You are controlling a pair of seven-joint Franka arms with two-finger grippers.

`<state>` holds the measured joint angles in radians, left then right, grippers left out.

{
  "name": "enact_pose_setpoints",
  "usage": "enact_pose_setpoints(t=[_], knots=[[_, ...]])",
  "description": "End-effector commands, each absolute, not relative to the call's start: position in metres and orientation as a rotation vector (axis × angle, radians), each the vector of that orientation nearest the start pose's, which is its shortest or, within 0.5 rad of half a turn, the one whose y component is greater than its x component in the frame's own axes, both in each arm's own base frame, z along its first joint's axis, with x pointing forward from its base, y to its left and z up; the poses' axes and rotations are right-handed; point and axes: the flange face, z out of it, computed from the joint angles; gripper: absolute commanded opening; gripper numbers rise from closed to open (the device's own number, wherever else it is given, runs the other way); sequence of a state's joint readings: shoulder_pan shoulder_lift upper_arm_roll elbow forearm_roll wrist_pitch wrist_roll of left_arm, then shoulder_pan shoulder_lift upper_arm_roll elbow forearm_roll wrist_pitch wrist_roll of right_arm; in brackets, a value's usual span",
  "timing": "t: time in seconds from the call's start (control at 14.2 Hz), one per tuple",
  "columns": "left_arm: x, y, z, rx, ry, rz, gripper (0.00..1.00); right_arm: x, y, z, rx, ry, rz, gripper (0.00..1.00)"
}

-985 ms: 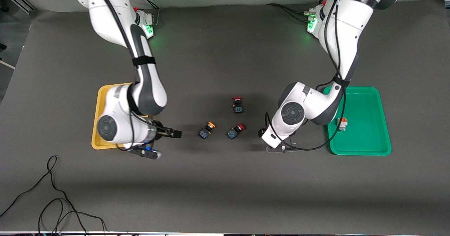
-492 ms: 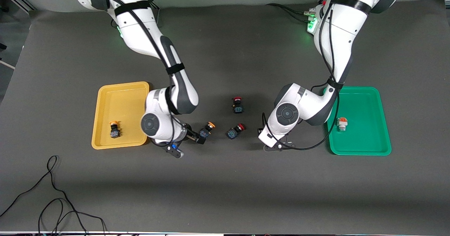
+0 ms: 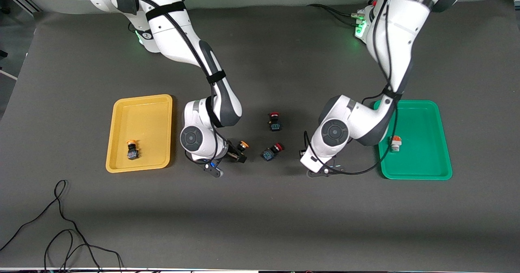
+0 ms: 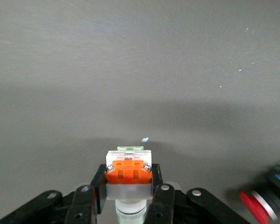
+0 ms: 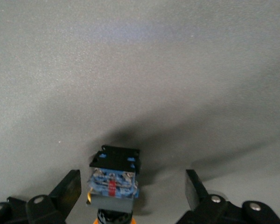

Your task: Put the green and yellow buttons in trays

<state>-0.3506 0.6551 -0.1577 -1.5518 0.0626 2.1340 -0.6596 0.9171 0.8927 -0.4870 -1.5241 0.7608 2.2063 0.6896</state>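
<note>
My left gripper (image 4: 129, 179) is shut on a white button with an orange band (image 4: 129, 163), low over the mat between the red-capped switches and the green tray (image 3: 422, 118); in the front view the wrist hides it. Another white button (image 3: 395, 143) lies in the green tray. My right gripper (image 5: 130, 189) is open, one finger on each side of a yellow-capped button (image 5: 114, 179) that lies on the mat (image 3: 243, 145) at mid-table. A second yellow-capped button (image 3: 131, 149) lies in the yellow tray (image 3: 142, 114).
Two red-capped switches lie on the mat between the arms, one (image 3: 274, 121) farther from the front camera, the other (image 3: 271, 152) beside the yellow-capped button. A black cable (image 3: 61, 224) loops near the front edge at the right arm's end.
The right arm has swung from over the yellow tray to the yellow-capped button at mid-table, uncovering the button in the tray. The left gripper has shut; its arm barely moved.
</note>
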Motion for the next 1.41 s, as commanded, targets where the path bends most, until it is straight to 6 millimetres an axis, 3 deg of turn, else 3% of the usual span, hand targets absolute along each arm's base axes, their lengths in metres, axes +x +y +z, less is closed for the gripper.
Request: enact_pose_setpoints(t=[0.0, 0.07, 0.14, 0.35, 0.56, 0.7, 0.84, 0.98, 1.06, 1.2, 1.34], knots=[[0.613, -0.283, 0.363, -3.176, -0.230, 0.173, 0.20, 0.601, 0.369, 0.152, -2.831, 0.937, 0.196, 0.77], [0.615, -0.259, 0.380, -3.186, -0.215, 0.217, 0.20, 0.597, 0.373, 0.150, -2.841, 0.903, 0.198, 0.24], [0.616, -0.231, 0.397, -3.184, -0.204, 0.249, 0.20, 0.598, 0.373, 0.150, -2.839, 0.904, 0.197, 0.00], [0.610, -0.134, 0.418, -3.167, -0.132, 0.321, 0.20, 0.614, 0.353, 0.178, -2.825, 0.905, 0.201, 0.00], [0.601, -0.008, 0.411, -3.140, -0.003, 0.313, 0.20, 0.641, 0.294, 0.246, -2.889, 0.801, 0.305, 0.00], [0.598, 0.050, 0.382, -3.104, 0.046, 0.276, 0.20, 0.652, 0.246, 0.303, -2.925, 0.712, 0.371, 0.00], [0.583, 0.087, 0.332, -3.101, 0.080, 0.194, 0.20, 0.649, 0.181, 0.351, -2.945, 0.436, 0.440, 0.00], [0.568, 0.105, 0.281, -3.113, 0.117, 0.122, 0.20, 0.640, 0.105, 0.374, -2.912, 0.301, 0.467, 0.00], [0.562, 0.108, 0.257, -3.116, 0.121, 0.103, 0.21, 0.628, 0.075, 0.369, -2.890, 0.300, 0.481, 0.00], [0.549, 0.105, 0.232, -3.115, 0.141, 0.088, 0.21, 0.602, 0.032, 0.332, -2.876, 0.258, 0.483, 0.00], [0.548, 0.103, 0.217, -3.118, 0.152, 0.082, 0.24, 0.580, 0.012, 0.285, -2.897, 0.296, 0.465, 0.00]])
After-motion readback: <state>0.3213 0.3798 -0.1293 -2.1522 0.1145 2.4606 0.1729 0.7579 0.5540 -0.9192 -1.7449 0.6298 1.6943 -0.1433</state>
